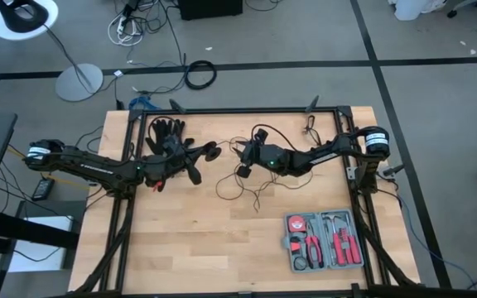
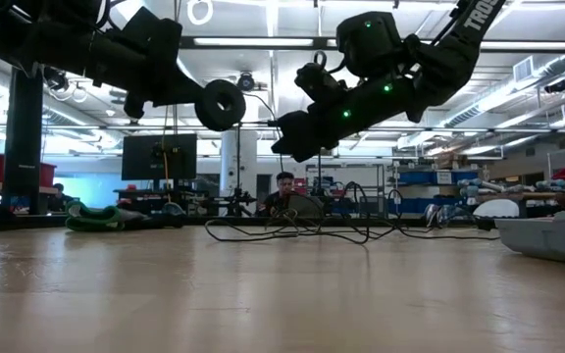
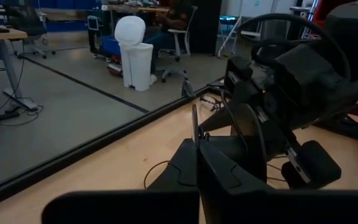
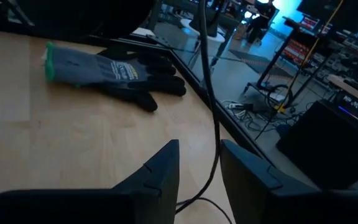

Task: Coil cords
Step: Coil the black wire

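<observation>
The cord is a thin black wire ending in a small round disc (image 2: 221, 104). My left gripper (image 3: 197, 146) is shut on the disc, above the table's far middle (image 1: 211, 151). From the disc the wire (image 4: 211, 106) runs through the gap between the fingers of my right gripper (image 4: 199, 152). That gripper is open and faces the left one closely (image 1: 240, 154). I cannot tell whether it touches the wire. The rest of the cord (image 1: 251, 186) lies in loose loops on the table below. My left gripper pinches the disc's rim part (image 3: 194, 124) between its two fingers, one on each flat face. The fingers lie level and point toward the table's right. The disc sticks out past the fingertips, upright and lifted clear of the table.
A black glove with a green cuff (image 1: 168, 130) lies at the far left of the table, behind the left gripper. An open grey tool case (image 1: 325, 242) sits near the front right. The table's black frame (image 1: 247, 110) runs along the far edge.
</observation>
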